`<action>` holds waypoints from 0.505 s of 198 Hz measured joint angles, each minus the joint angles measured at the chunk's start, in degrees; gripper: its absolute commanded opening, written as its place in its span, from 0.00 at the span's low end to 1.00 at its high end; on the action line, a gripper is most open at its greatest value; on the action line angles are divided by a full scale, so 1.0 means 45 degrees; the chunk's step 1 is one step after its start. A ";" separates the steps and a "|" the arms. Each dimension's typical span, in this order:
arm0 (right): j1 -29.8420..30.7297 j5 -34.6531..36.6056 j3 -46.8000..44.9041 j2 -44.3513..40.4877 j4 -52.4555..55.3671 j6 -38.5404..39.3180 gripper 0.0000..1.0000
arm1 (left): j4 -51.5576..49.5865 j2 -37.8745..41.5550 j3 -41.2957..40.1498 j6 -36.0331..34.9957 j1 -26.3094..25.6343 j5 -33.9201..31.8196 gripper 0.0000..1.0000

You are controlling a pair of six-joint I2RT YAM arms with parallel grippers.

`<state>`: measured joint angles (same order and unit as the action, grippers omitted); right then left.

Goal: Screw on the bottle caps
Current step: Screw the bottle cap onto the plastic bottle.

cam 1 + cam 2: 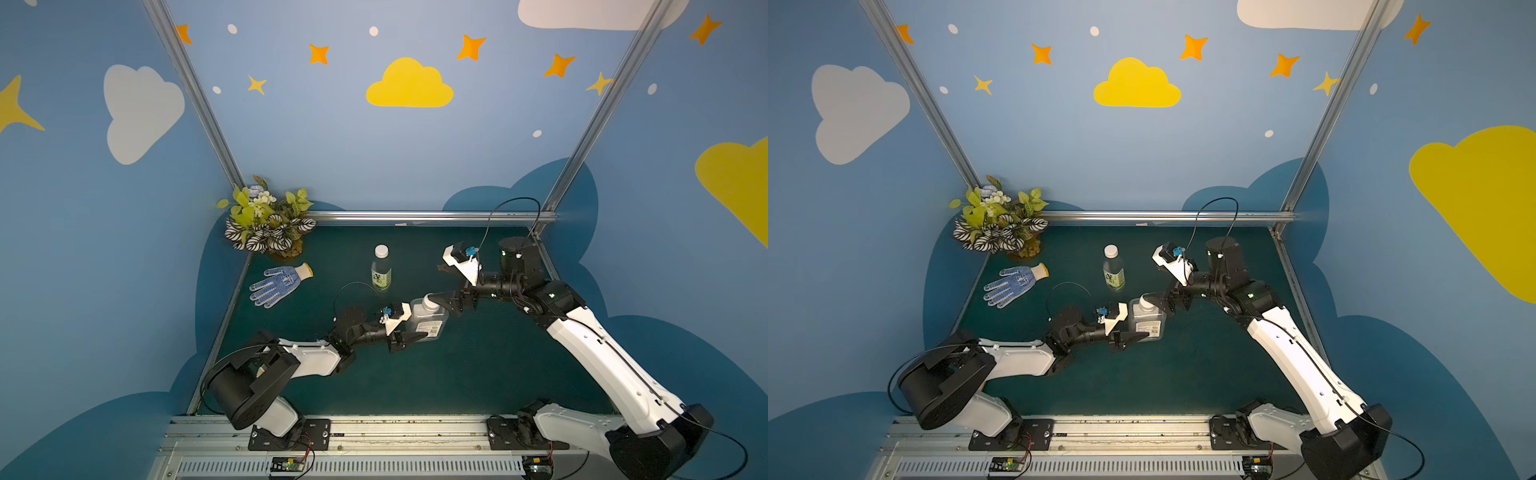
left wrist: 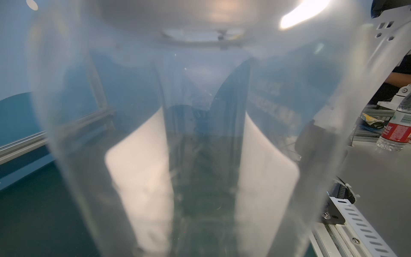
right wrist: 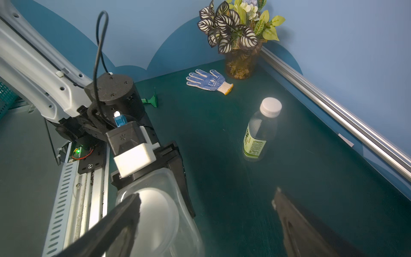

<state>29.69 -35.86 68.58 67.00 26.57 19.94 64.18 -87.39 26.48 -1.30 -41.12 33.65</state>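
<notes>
My left gripper (image 1: 413, 326) is shut on the squat clear bottle (image 1: 432, 328), which stands on the green mat (image 1: 478, 374). Its body fills the left wrist view as a blur (image 2: 204, 133) and hides the jaws there. A white cap (image 1: 429, 304) (image 3: 155, 211) sits on its neck. My right gripper (image 1: 436, 283) (image 3: 206, 200) is open wide above that cap, with one finger (image 3: 124, 213) at the cap's edge and the other (image 3: 289, 213) far off. The slim bottle (image 1: 381, 274) (image 3: 259, 133) with the yellow-green label stands upright behind, and a white cap (image 1: 381, 250) (image 3: 270, 106) is on it.
A potted plant (image 1: 270, 224) fills the far left corner, with a blue-dotted work glove (image 1: 280, 284) lying in front of it. Metal rails (image 1: 432, 216) edge the mat at the back and sides. A small green piece (image 3: 153, 100) lies near the left arm.
</notes>
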 measured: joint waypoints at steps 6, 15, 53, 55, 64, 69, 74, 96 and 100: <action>0.0000 0.0058 -0.0112 -0.0044 -0.0083 -0.0005 0.98 | -0.0053 0.0000 -0.0019 0.0005 0.0000 -0.0005 0.29; -0.0005 0.0097 -0.0306 -0.0121 -0.0238 -0.0010 0.98 | -0.0087 0.0000 -0.0078 0.0000 -0.0005 -0.0015 0.29; -0.0068 0.0316 -0.0593 -0.0233 -0.0437 -0.0141 0.98 | -0.0257 0.0000 -0.0175 -0.0024 0.0000 -0.0010 0.29; -0.0078 0.0330 -0.0583 -0.0233 -0.0432 -0.0146 0.98 | -0.0257 0.0000 -0.0175 -0.0034 -0.0005 -0.0010 0.29; -0.0112 0.0355 -0.0525 -0.0243 -0.0408 -0.0136 0.98 | -0.0238 0.0000 -0.0175 -0.0044 0.0000 -0.0010 0.29; -0.0155 0.0345 -0.0476 -0.0243 -0.0374 -0.0121 0.98 | -0.0194 0.0000 -0.0175 -0.0049 0.0000 -0.0010 0.29; -0.0223 0.0277 -0.0442 -0.0257 -0.0350 -0.0092 0.98 | -0.0146 0.0000 -0.0175 -0.0049 0.0000 -0.0010 0.29; -0.0772 -0.0661 -0.0262 -0.0418 -0.0189 0.0228 0.98 | -0.0010 0.0000 -0.0175 -0.0049 0.0000 0.0000 0.29; -0.0874 -0.0942 -0.0219 -0.0466 -0.0131 0.0355 0.98 | 0.0005 0.0000 -0.0175 -0.0049 0.0005 0.0005 0.29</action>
<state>25.76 -40.10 67.59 64.90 25.98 21.54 64.20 -87.39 25.69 -1.52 -41.10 33.67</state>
